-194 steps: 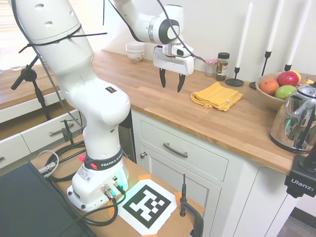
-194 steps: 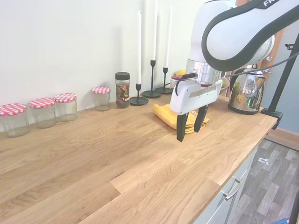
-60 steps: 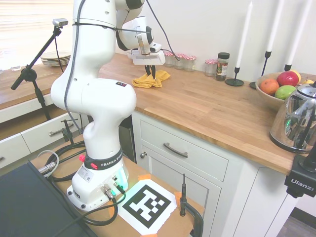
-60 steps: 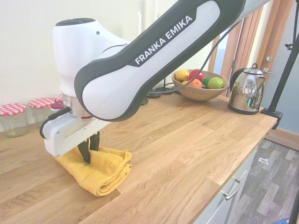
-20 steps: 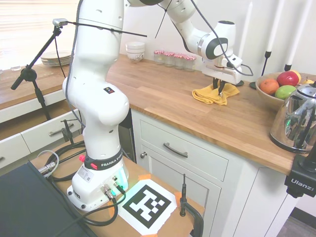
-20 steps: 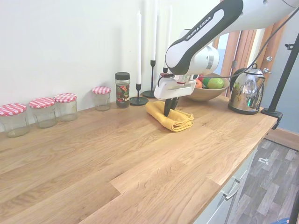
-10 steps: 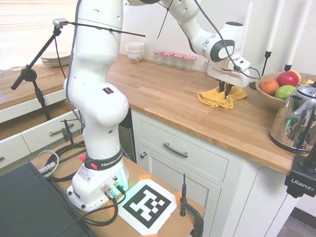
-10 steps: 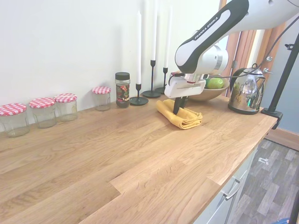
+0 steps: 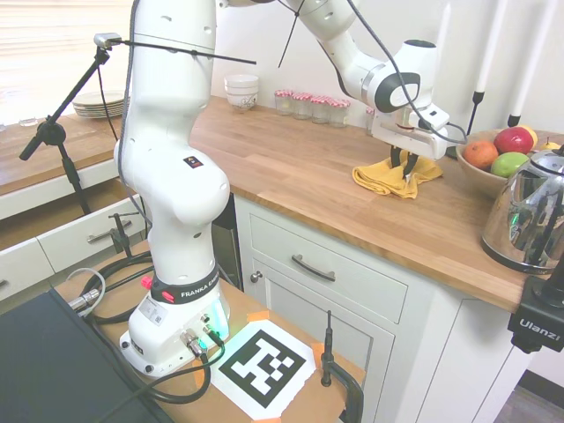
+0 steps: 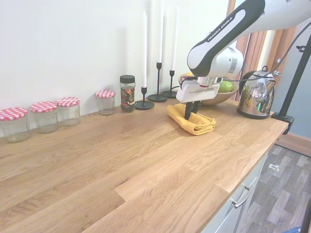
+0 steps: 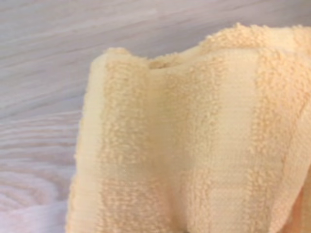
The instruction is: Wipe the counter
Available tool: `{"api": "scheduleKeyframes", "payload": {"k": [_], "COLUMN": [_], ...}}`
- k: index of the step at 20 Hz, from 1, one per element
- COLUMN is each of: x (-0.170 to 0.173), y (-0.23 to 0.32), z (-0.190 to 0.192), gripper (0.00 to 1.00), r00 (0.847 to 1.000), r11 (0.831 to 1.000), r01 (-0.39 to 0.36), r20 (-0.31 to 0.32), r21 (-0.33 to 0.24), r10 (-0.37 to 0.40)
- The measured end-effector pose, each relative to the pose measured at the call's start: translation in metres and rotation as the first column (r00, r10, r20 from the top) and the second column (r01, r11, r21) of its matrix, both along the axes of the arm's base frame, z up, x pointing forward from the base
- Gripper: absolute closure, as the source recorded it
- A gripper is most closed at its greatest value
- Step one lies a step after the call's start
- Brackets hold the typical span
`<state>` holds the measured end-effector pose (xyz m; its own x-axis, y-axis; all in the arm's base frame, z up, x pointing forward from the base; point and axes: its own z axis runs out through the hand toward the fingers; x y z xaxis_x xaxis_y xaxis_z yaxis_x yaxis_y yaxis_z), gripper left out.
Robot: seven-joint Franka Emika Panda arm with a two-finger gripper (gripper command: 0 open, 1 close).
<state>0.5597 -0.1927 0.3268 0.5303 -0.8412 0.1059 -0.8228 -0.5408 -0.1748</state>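
The pincer (image 10: 193,112) is closed on a folded yellow towel (image 10: 192,120), pressing it onto the wooden desk (image 10: 121,160) at the end near the fruit bowl (image 9: 480,174), which sits at about 2 o'clock from the towel in the first exterior view. The wipe looks well advanced, though how much surface remains uncovered cannot be judged. Compared with half a second earlier, the towel has slid slightly further toward the kettle (image 10: 256,97).

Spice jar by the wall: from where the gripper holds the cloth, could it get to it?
Probably yes. The gripper, shut on the cloth, is near the spice jar, with bare counter between. The black candlestick beside the jar crowds that side.
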Motion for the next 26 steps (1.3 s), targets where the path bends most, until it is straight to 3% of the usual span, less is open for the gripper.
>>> {"api": "scheduleKeyframes", "payload": {"k": [6,16,26], "x": [-0.010,-0.040,-0.085], "y": [0.001,0.007,0.007], "z": [0.000,0.001,0.039], "gripper": [0.00,0.00,0.00], "r00": [1.000,0.998,0.991], "r11": [1.000,1.000,1.000], "r01": [0.002,-0.009,-0.016], "r20": [0.004,0.063,0.132], "r21": [0.000,-0.014,0.003], "r10": [-0.002,0.010,0.016]}}
